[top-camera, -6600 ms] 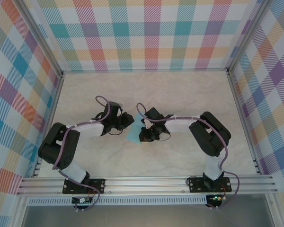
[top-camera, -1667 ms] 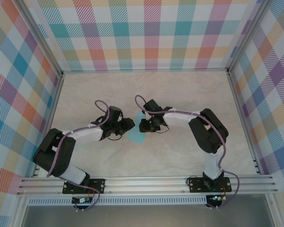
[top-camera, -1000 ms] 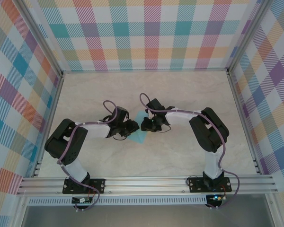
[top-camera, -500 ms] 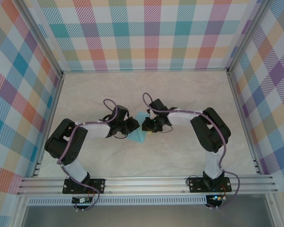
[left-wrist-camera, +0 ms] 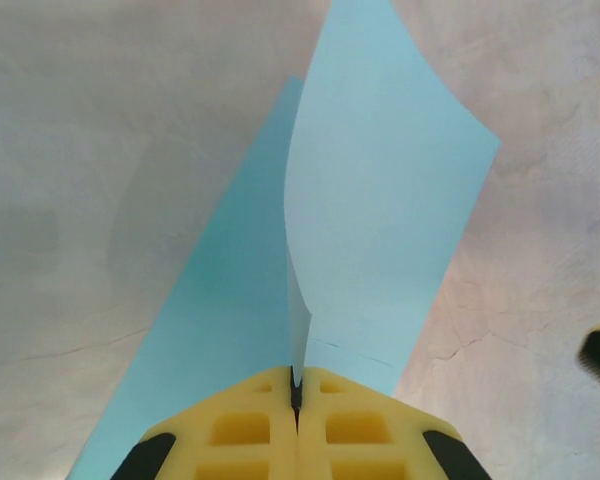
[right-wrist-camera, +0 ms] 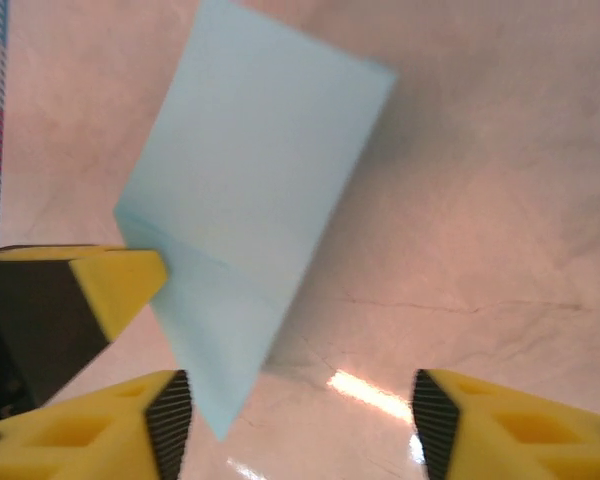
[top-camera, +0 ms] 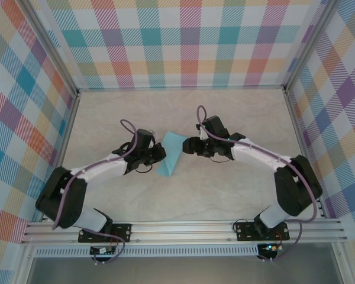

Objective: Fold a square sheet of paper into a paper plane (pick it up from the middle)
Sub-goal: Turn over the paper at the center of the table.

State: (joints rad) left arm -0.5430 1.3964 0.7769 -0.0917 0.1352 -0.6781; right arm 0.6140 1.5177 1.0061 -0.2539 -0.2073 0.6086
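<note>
Curling up at its crease, the square sheet of paper [left-wrist-camera: 380, 200] sits pinched in left gripper [left-wrist-camera: 296, 385]; right gripper [right-wrist-camera: 295, 410] gapes.

Swallowed inside the clamped left gripper [left-wrist-camera: 296, 395] — near edge of the square sheet of paper [left-wrist-camera: 380, 230]. Cut off low, beside that pinch, its corner. From the right wrist, blurred — edges soft.

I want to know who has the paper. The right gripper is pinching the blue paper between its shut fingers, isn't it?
No, it is the left gripper that is pinching the blue paper between its shut fingers. The left wrist view shows it. The right gripper is open.
</note>
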